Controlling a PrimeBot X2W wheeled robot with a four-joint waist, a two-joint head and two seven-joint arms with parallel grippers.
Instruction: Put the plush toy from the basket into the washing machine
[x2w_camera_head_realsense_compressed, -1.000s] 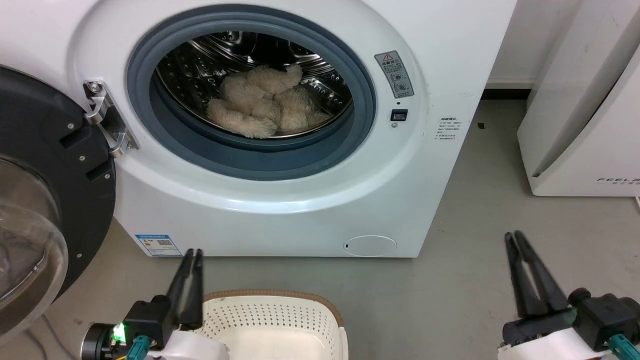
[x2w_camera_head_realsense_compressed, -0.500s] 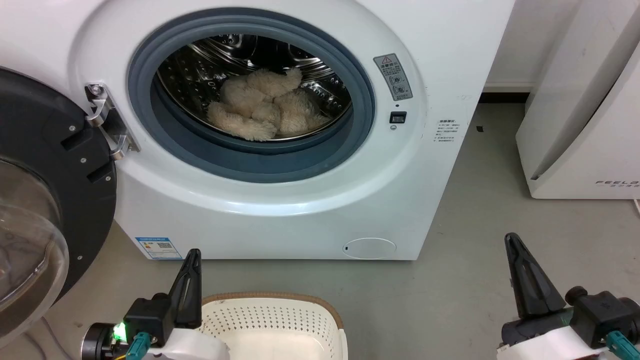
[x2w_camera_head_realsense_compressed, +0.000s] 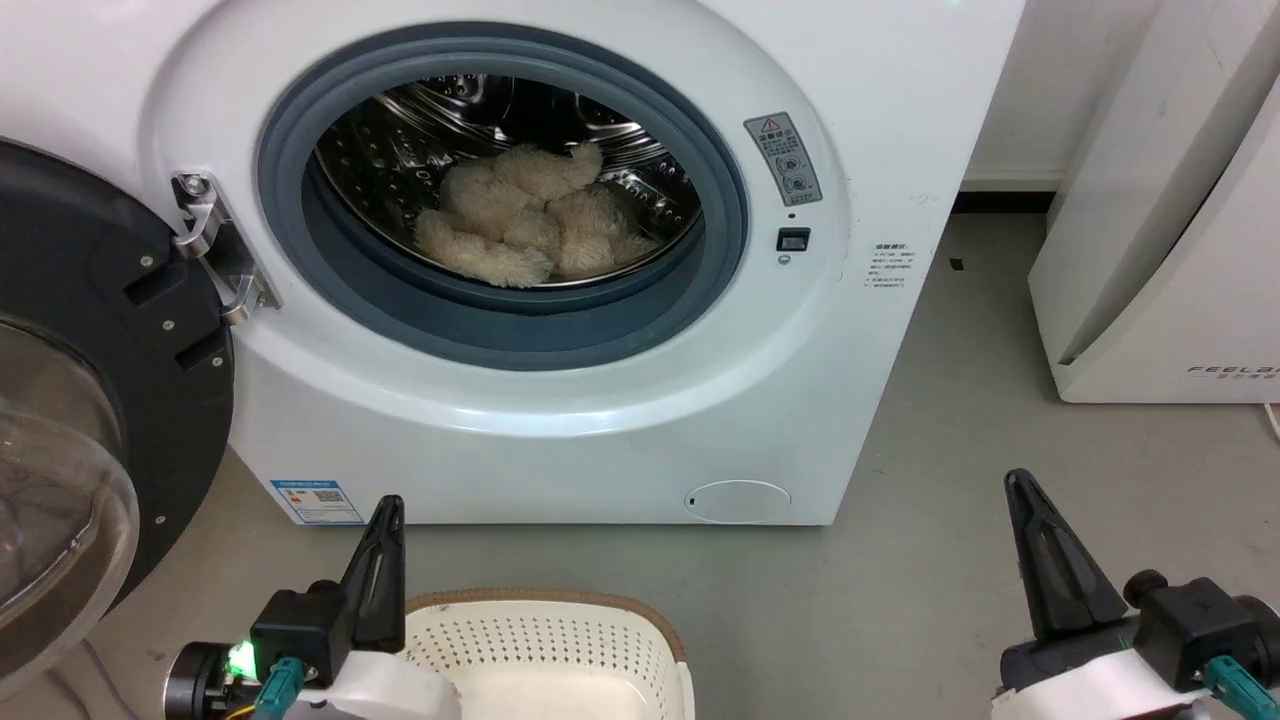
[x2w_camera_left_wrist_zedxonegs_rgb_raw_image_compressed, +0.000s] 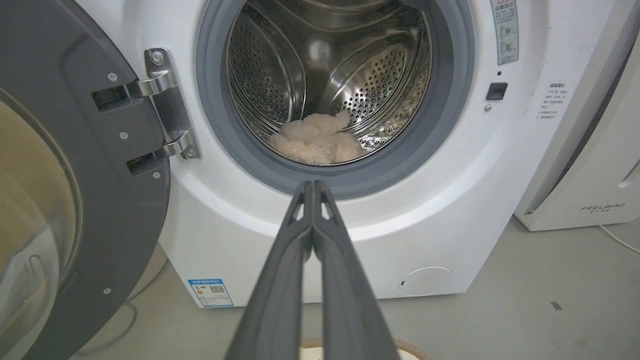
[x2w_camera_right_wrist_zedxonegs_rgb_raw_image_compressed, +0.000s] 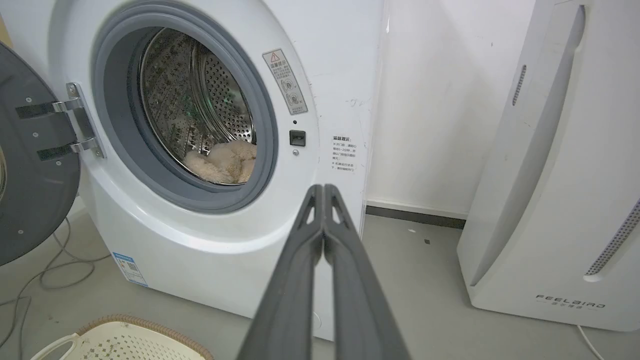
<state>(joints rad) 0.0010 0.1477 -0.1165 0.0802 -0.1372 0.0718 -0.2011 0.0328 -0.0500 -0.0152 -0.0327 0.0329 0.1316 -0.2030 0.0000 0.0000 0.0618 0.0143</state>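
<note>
The plush toy (x2w_camera_head_realsense_compressed: 525, 225) lies heaped on the bottom of the steel drum (x2w_camera_head_realsense_compressed: 420, 130) inside the washing machine (x2w_camera_head_realsense_compressed: 560, 420), behind the grey door seal (x2w_camera_head_realsense_compressed: 520, 335); the dark round door (x2w_camera_head_realsense_compressed: 100, 380) stands swung wide to the left; the left gripper (x2w_camera_head_realsense_compressed: 388, 508) hovers before the machine, fingers pressed together, holding nothing; the right gripper (x2w_camera_head_realsense_compressed: 1018, 485) is likewise closed and empty over the grey floor (x2w_camera_head_realsense_compressed: 900, 560); the perforated basket (x2w_camera_head_realsense_compressed: 545, 630) sits on the floor just beside the left gripper.
</note>
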